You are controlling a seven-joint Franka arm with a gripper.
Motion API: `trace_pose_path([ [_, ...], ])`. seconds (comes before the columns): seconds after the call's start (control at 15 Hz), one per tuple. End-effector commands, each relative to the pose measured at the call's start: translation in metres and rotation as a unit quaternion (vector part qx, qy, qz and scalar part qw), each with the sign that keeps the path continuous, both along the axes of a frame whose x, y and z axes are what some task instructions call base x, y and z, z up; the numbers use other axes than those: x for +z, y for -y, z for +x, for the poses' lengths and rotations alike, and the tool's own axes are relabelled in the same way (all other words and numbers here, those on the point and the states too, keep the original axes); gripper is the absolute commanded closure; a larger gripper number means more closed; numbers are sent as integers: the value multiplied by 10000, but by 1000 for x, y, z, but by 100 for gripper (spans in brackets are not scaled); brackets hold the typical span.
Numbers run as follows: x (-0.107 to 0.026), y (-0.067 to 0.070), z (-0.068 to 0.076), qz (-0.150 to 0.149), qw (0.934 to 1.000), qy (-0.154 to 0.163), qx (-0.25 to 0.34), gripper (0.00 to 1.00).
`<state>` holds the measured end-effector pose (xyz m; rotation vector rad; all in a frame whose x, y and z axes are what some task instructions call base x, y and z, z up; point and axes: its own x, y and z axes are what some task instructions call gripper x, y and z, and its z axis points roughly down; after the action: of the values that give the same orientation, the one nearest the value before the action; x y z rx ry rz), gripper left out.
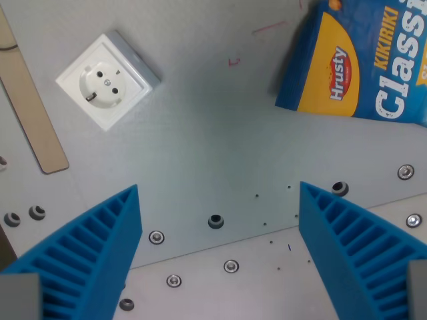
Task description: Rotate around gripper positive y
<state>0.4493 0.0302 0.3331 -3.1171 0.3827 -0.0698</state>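
Note:
My gripper [219,193] looks straight down at a grey metal table [213,127]. Its two blue ribbed fingers [100,247] stand wide apart at the bottom corners of the wrist view, open, with nothing between them. A white wall socket [107,80] lies on the table at the upper left. A blue and yellow snack bag [363,60] printed "Hrusty" lies at the upper right, cut off by the frame edge. Both objects are well clear of the fingers.
A beige wooden strip [30,107] runs along the left edge. Screws and bolt holes [215,221] dot the plate seam near the bottom. Faint red pen marks [267,28] show on the table at the top.

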Motion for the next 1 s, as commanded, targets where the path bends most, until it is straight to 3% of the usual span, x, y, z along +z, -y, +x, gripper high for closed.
trace_pose_path([
  [0.07,-2,0,-10,-298,9945,1008,-17,0],
  [1.0,-2,0,-10,-521,9804,1902,-18,0],
])
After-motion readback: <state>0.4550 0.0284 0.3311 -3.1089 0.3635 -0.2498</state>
